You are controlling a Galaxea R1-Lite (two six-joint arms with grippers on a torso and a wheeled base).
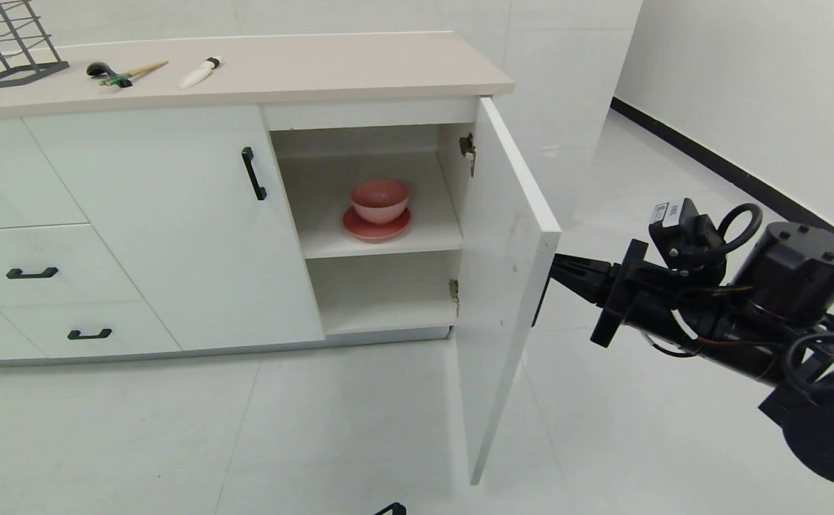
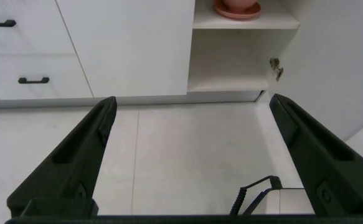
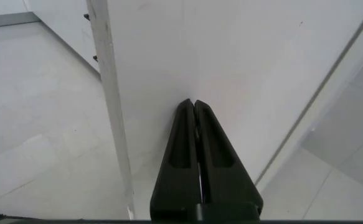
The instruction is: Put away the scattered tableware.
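While the pink bowl (image 1: pixel 380 200) stands upright on a matching pink plate (image 1: pixel 376 227), the pair rests on the upper shelf (image 1: pixel 331 232) of the open cupboard. It is on the far side of the door (image 1: pixel 503 250) from the right gripper (image 1: pixel 560 268) and a little higher than it. The bowl is round and smooth, with its mouth facing up. The plate is wider and shows as a flat rim all round the bowl's foot. The lower shelf (image 1: pixel 381 307) lies beneath them.

The door is swung wide and stands between the tableware and the right gripper. That gripper's two black fingers are pressed together into a narrow wedge. Their tips meet the door's outer face near its free edge, and they seem to touch it, though the contact itself is hard to make out. The right arm reaches out roughly level behind the gripper, with its wrist in line with the fingers.

The left gripper (image 2: pixel 192 99) hangs low over the floor in front of the cupboard, its fingers spread wide. The plate (image 2: pixel 237 11) lies ahead of it and higher up.

Well above and away from the right gripper, the counter (image 1: pixel 317 68) carries a dark-headed utensil with a wooden handle (image 1: pixel 125 74), a white utensil (image 1: pixel 200 73) beside it and a wire rack (image 1: pixel 2 43) at the far end.
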